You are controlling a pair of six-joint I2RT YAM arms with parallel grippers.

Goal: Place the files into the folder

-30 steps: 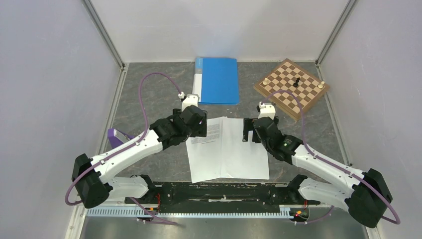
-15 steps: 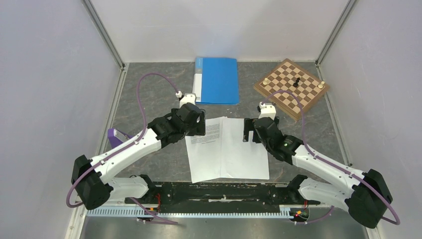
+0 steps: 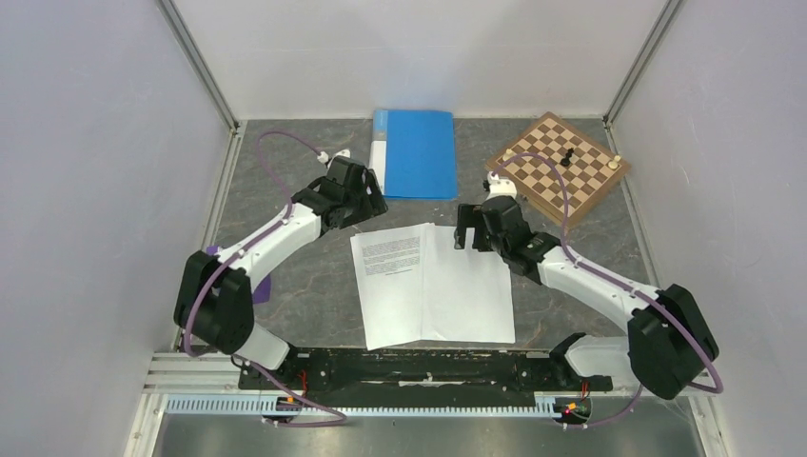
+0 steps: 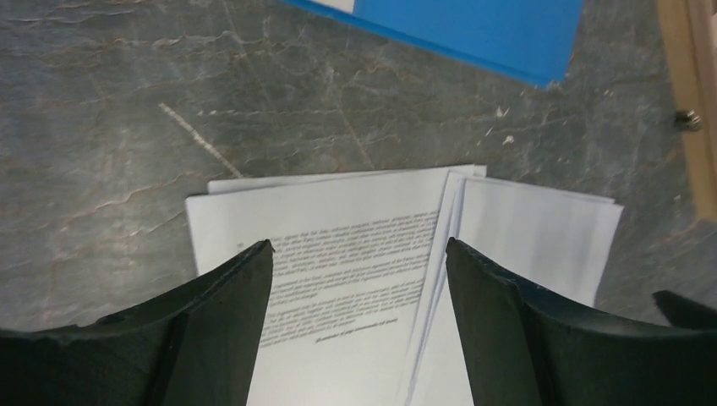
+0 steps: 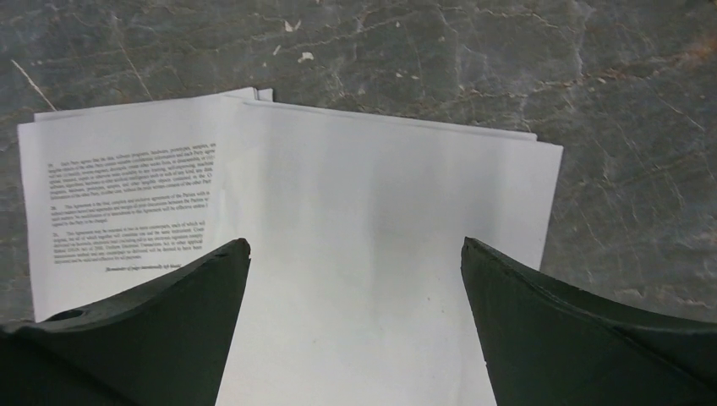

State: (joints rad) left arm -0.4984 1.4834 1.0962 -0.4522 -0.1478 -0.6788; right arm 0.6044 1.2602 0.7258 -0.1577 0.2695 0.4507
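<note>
The files (image 3: 433, 286) are a loose stack of white sheets in the middle of the table, fanned apart, with the printed sheet on the left. The blue folder (image 3: 419, 152) lies shut at the back. My left gripper (image 3: 373, 205) is open and empty, above the table between the folder and the files' far left corner. In the left wrist view the files (image 4: 355, 220) show between its fingers (image 4: 228, 313), with the folder (image 4: 473, 25) beyond. My right gripper (image 3: 464, 233) is open and empty over the files' far edge. The right wrist view shows the files (image 5: 363, 186) below it.
A wooden chessboard (image 3: 557, 169) with a few pieces sits at the back right; its edge shows in the left wrist view (image 4: 689, 93). A purple object (image 3: 224, 259) lies at the left, partly under my left arm. Grey walls close in the table.
Both arms have moved toward the back. My left gripper went off the files' left corner toward the folder. My right gripper moved to the files' far edge. The files stay put.
</note>
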